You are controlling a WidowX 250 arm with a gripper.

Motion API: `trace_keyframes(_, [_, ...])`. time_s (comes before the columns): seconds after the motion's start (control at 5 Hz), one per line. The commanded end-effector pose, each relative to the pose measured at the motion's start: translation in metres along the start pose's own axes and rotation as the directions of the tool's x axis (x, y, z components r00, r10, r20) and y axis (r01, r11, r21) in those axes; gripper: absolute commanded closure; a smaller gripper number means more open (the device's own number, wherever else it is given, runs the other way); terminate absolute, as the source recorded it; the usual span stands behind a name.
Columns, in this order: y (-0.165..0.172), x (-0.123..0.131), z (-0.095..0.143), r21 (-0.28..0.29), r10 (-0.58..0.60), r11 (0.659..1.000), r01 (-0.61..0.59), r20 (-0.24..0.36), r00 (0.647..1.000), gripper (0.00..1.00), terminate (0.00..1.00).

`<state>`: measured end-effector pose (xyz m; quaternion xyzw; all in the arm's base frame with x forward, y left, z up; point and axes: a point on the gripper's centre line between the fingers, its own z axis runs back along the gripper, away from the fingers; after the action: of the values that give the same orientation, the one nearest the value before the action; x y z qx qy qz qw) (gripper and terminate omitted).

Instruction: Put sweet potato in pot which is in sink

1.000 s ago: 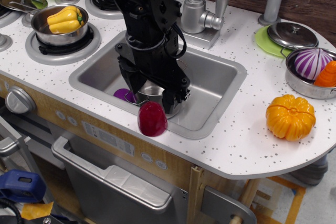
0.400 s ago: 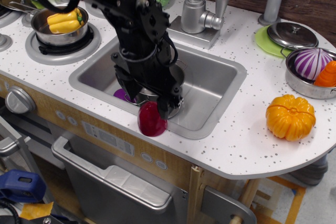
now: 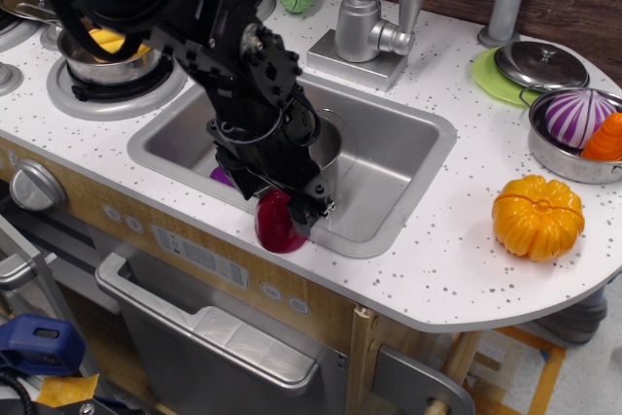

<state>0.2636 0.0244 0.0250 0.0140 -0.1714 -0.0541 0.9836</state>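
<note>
The sweet potato, glossy dark red, stands on the front rim of the sink. My gripper has come down onto it, open, with a black finger on each side of its top. The upper part of the sweet potato is hidden by the gripper. The steel pot stands inside the sink just behind the gripper, and only its right rim shows past the arm. A small purple piece lies in the sink to the left of the gripper.
A faucet rises behind the sink. An orange pumpkin sits on the worktop at right, near a pan with a striped onion and a lid. A pot with a yellow pepper is on the left burner.
The arm has moved toward the front rim and lower. The gripper went from above the pot in the sink to straddling the sweet potato's top. The sweet potato has not moved.
</note>
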Motion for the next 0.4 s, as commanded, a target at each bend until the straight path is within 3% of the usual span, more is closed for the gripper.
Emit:
trace_keyframes(0.0, [0.009, 0.002, -0.01, -0.027, 0.003, 1.0, -0.002, 0.048, 0.999, 0.0, 0.0])
trace_keyframes(0.2, [0.007, -0.004, -0.021, -0.037, 0.021, 0.999, -0.018, 0.081, 0.996, 0.0, 0.0])
